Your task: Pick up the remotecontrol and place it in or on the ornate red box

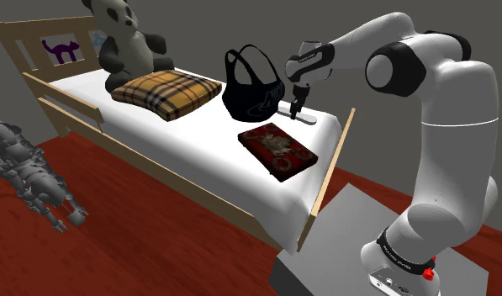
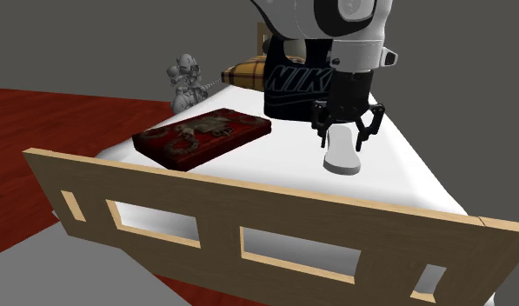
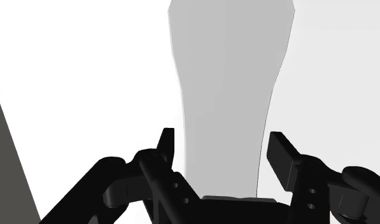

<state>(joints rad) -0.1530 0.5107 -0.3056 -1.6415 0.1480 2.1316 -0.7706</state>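
The gripper hangs released astride the flat grey remote control; probably light, stiff and slick, best gripped across its narrow waist.

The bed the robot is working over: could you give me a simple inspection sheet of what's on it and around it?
Surface: white bed with a pale wooden frame.
Job's things: pale grey remote lies flat near the foot end. The flat red box lies apart from it, with nothing on top.
Clutter: teddy bear, checked pillow and black bag on the bed; grey toy robot on the floor.
Grippers: gripper open, low over the remote, one finger on each side, not clasping it.
Cables: nothing seen.
Surroundings: red floor, grey wall.
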